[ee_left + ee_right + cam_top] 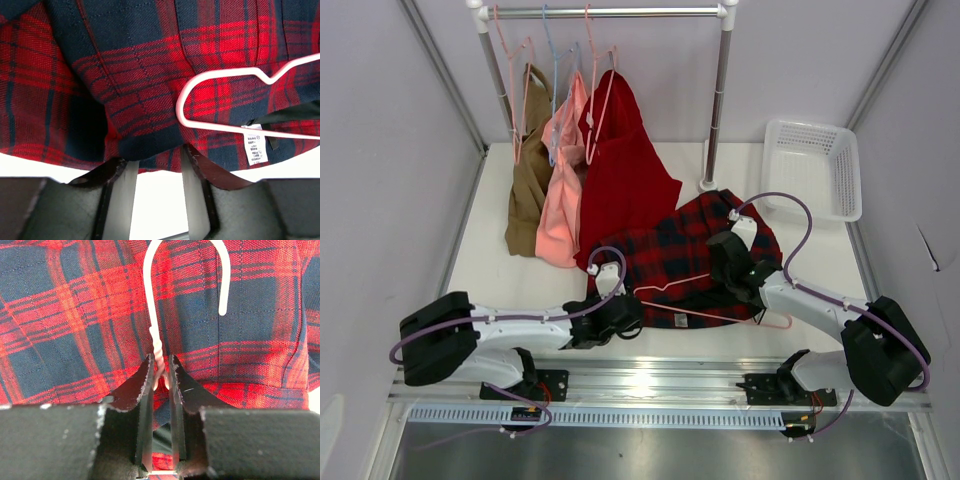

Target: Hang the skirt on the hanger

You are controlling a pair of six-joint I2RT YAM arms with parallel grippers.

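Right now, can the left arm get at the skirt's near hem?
Probably yes. The left gripper is open right at the hem of the skirt, with nothing between them; the hanger lies on the fabric farther right.

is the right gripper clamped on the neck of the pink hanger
Yes, the right gripper has its jaws pinched shut on the twisted wire neck of the hanger, just below the hook.
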